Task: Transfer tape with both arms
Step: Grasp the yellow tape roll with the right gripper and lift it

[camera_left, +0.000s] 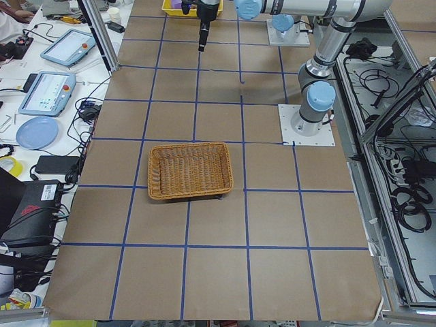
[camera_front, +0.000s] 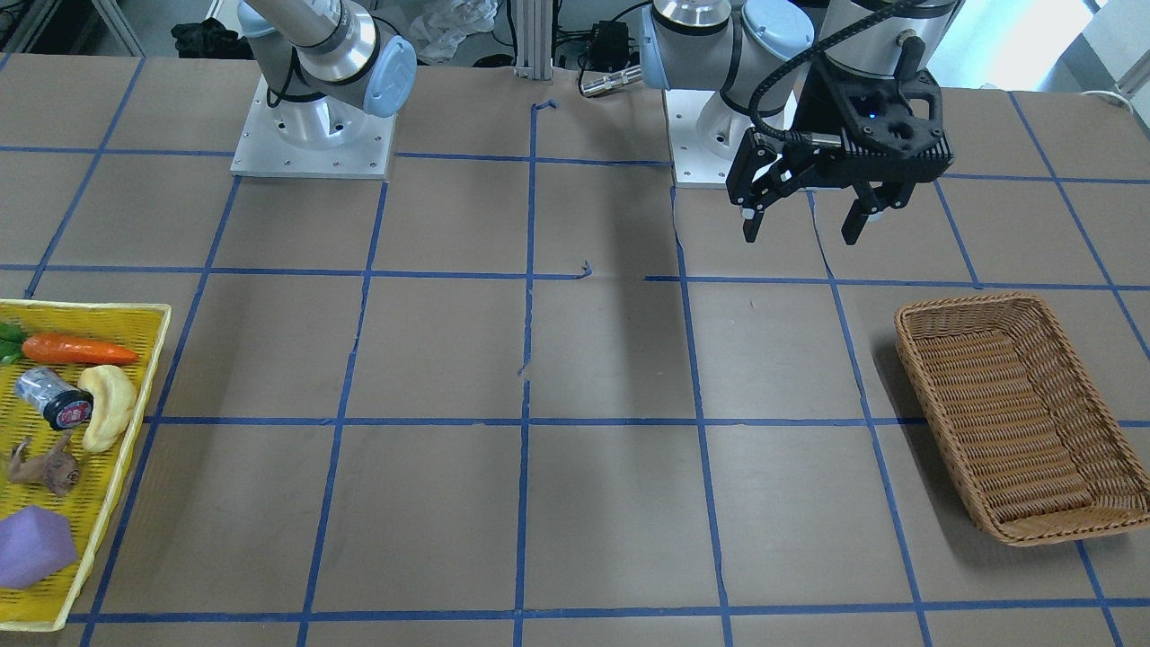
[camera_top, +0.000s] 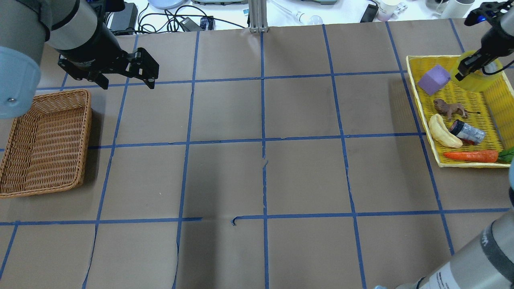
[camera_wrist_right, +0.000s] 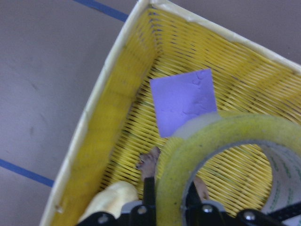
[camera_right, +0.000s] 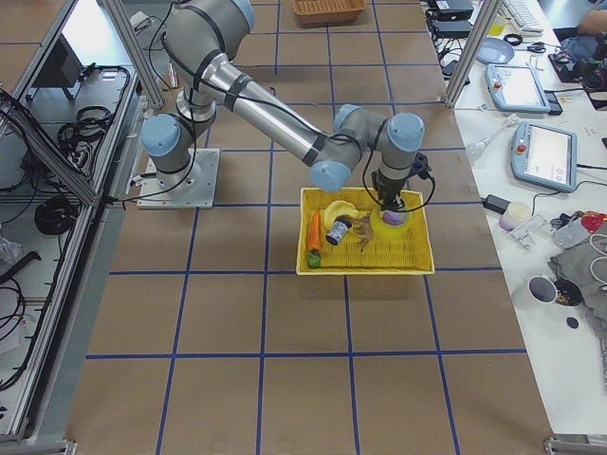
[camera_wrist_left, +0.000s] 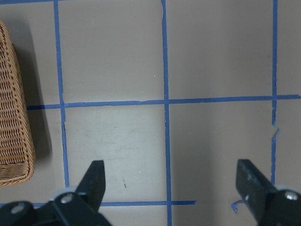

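Observation:
The tape (camera_top: 478, 80) is a thick yellow translucent roll with a white core, at the far end of the yellow tray (camera_top: 413, 92). My right gripper (camera_top: 468, 66) is shut on it. In the right wrist view the roll (camera_wrist_right: 211, 136) fills the lower right, with one finger inside the core and one outside the wall. It also shows in the exterior right view (camera_right: 394, 217). My left gripper (camera_top: 128, 84) is open and empty above the table, just beyond the wicker basket (camera_top: 86, 120). Its spread fingers show in the front view (camera_front: 801, 235) and the left wrist view (camera_wrist_left: 174, 181).
The tray holds a purple block (camera_top: 433, 79), a brown animal figure (camera_top: 449, 108), a pale yellow banana-like piece (camera_top: 443, 132), a black cylinder (camera_top: 466, 131) and a carrot (camera_top: 472, 155). The basket (camera_front: 907, 314) has nothing in it. Blue tape lines grid the brown table.

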Available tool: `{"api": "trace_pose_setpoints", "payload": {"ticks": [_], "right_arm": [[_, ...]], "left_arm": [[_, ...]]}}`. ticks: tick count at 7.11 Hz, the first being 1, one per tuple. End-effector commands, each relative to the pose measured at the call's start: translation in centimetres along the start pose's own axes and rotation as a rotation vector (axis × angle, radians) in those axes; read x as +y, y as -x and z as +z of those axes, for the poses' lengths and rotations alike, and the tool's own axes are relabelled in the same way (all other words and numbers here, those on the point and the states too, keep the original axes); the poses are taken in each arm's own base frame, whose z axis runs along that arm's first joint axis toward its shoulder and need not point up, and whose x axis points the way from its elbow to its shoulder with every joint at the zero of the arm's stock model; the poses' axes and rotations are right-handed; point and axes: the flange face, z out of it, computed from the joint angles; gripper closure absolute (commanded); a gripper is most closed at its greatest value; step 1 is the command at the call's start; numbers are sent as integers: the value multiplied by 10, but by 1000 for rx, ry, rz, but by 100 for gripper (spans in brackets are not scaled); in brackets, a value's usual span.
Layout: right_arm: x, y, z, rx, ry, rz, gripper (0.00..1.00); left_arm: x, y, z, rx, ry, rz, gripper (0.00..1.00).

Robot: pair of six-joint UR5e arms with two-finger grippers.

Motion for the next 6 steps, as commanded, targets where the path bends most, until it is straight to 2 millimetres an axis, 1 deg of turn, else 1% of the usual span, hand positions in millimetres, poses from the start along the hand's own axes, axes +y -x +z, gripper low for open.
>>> {"api": "trace_pose_setpoints", "payload": {"ticks": [1, 2, 3, 4, 5, 6], "right_arm": [[-57, 137, -10, -20, 23, 212, 100], [-72, 195, 1, -42, 33, 309, 100], [-85, 261, 18, -38, 13, 382, 100], [-84, 323, 48, -41, 3, 461, 100], [-72, 374, 73, -39, -2, 521, 100], [-51, 437, 102, -34, -4, 537, 100]], "left_arm": [[1, -1, -1, 1, -2, 0, 0], [1, 1, 0, 1, 0, -3, 0], [0, -1, 1, 1, 3, -2, 0], [0, 0, 0, 1, 2, -3, 0], [1, -1, -1, 3, -2, -2, 0], [0, 0, 0, 1, 0, -3, 0]]}}
